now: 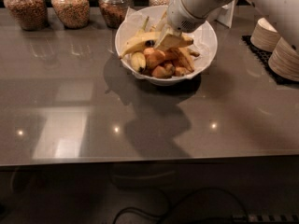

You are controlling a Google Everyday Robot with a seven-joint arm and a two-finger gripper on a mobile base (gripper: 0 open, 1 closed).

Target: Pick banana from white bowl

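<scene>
1. Seemingly for a top-down grasp, the gripper (168, 39) hangs low inside the bowl (210, 38), right at the banana (138, 42).
2. Banana lies atop the fruit pile (163, 64), exposed.
3. Whether the gripper has closed: cannot tell.

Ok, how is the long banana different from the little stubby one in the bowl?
The long banana is pale, curved and lies on top; the stubby banana is short and sits lower. The claw hangs over the long banana, not the stubby banana. Both are yellow, in the white bowl.
</scene>
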